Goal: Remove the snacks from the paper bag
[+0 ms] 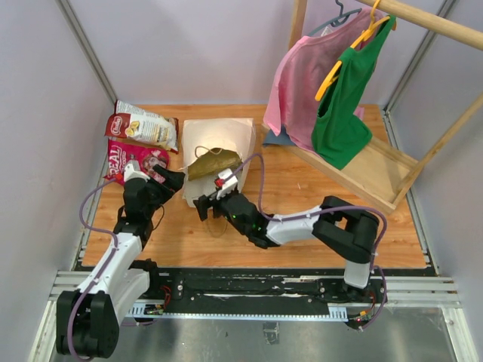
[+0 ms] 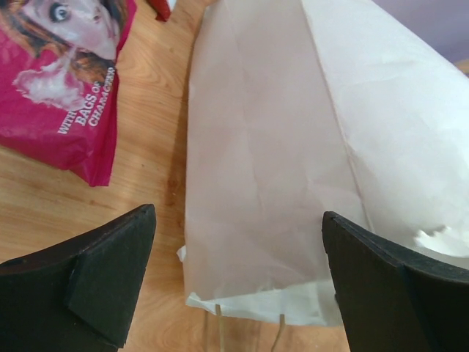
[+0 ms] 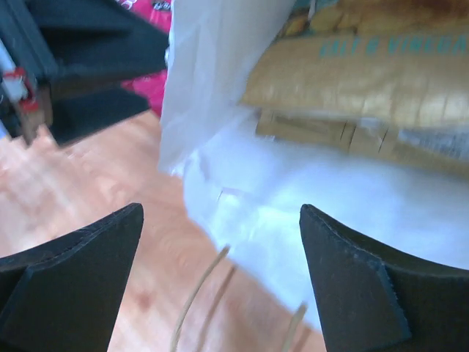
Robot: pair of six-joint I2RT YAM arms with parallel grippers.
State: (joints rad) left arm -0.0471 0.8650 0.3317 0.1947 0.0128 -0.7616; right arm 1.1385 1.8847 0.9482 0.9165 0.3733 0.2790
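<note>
Presently, item by item:

- Paper bag (image 1: 219, 136): lying on its side on the wooden table (image 1: 302, 226). Its long axis is running from the near edge toward the back wall, with the mouth facing the arms' bases. One thin loop handle is trailing onto the boards, the other lying up over the tan packet.
- Tan packet (image 1: 213, 162): sitting inside the bag's open mouth, with its long side running across the opening. Its printed face is showing in the right wrist view (image 3: 352, 81).
- Right gripper (image 1: 207, 204): hovering just in front of the bag's mouth and pointing into it. Its fingers are standing wide apart, clasping nothing. The bag's lower lip and lower handle are lying between and beyond them.
- Left gripper (image 1: 170, 179): waiting just beside the bag's left flank, near the mouth. Its jaws are spread fully and holding nothing.
- Magenta packet (image 1: 136, 160): lying flat on the table left of the bag, close behind the left gripper.
- Red-and-white packet (image 1: 143, 124): lying flat beyond the magenta one, toward the back left corner.
- Surroundings: pale walls are enclosing the table. A wooden rack (image 1: 370, 170) is standing at the right, with a pink shirt (image 1: 302, 83) and a green shirt (image 1: 343, 105) hanging from it.
</note>
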